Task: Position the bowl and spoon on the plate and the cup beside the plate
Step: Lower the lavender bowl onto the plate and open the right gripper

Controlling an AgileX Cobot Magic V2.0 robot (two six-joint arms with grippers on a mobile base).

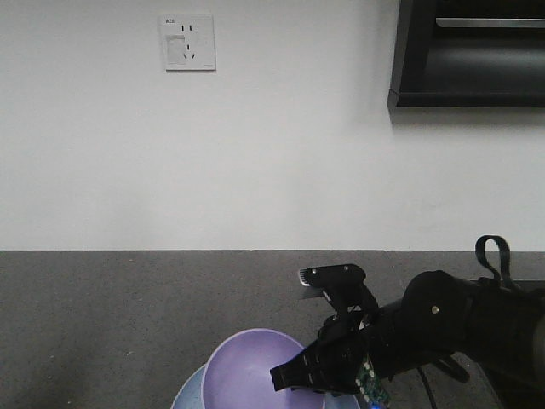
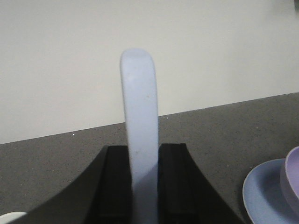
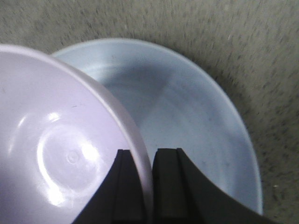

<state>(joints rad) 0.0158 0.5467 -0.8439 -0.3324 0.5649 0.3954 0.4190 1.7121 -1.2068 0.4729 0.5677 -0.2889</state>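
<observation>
A plain white wall (image 1: 281, 153) with a socket (image 1: 187, 43) backs a grey speckled tabletop (image 1: 102, 324). My right hand (image 3: 145, 156) is clamped on the rim of the bowl (image 3: 60, 149), one finger inside and one outside. The bowl hangs tilted over the plate (image 3: 187, 126); I cannot tell whether its base touches the plate. My left hand (image 2: 145, 154) grips the spoon (image 2: 140, 116), whose long axis runs straight out along the fingers, rounded end foremost. From that hand, plate and bowl lie off to the right, low at the edge of its view. I judge the spoon must travel rightward and be turned flat once the bowl is settled, and the left hand is the one placed to do it. The cup I cannot place: a white curved edge (image 2: 11, 217) at that view's lower-left corner may be its rim.
</observation>
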